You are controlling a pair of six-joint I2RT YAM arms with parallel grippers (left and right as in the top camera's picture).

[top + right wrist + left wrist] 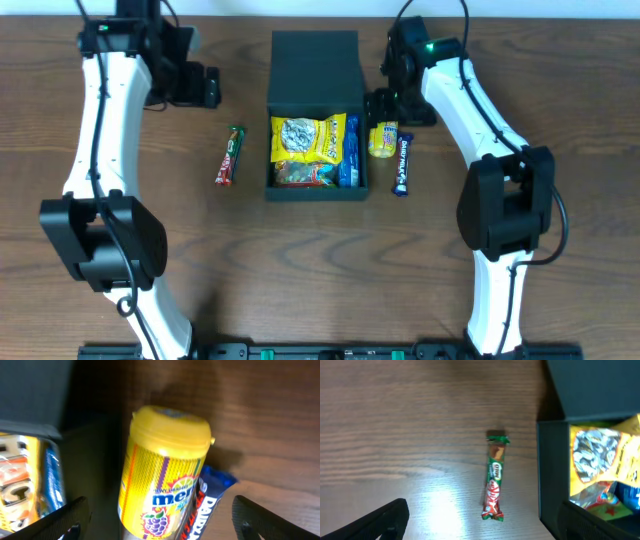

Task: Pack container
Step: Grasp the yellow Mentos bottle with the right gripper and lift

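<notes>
The dark teal-black box stands at the table's middle with its flap lid folded back. Inside lie a yellow snack bag, a blue packet and a red-orange packet. A red and green KitKat bar lies left of the box; it also shows in the left wrist view. A yellow Mentos tub and a blue Dairy Milk bar lie right of the box. My right gripper is open, its fingers either side of the tub. My left gripper is open and empty above the KitKat.
The box wall is close to my left gripper's right finger. The box wall also stands just left of the Mentos tub. Bare brown wood lies left of the KitKat and right of the Dairy Milk bar.
</notes>
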